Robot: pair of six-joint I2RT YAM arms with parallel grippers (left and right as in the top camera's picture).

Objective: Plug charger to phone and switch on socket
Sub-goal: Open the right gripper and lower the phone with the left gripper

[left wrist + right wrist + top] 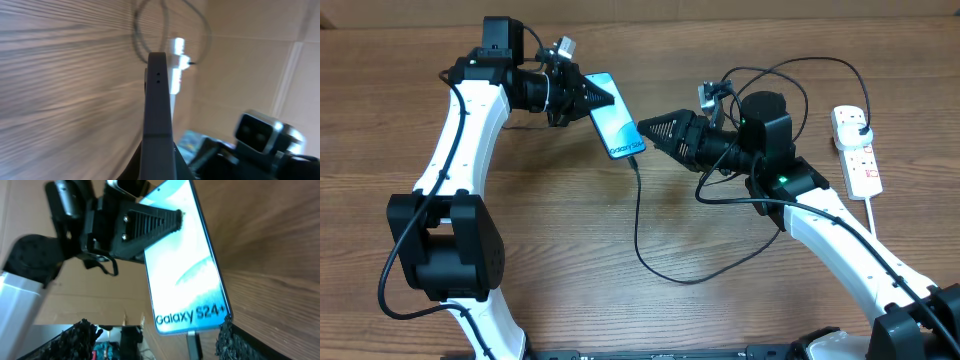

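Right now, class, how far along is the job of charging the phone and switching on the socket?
Looks done: the charger is plugged into the phone and the socket. In hand: the left claw grips the phone; the right claw stands open beside it. Left: pressing a switch on the socket.

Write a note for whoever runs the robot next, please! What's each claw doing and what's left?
Left gripper: shut on the phone, gripping its upper end.
Right gripper: open, empty, beside the phone's lower end.
Charger: tip looks seated in the phone; plug sits in the socket, far right.
Done: phone plugged in, it seems.
Left: press the socket's switch.
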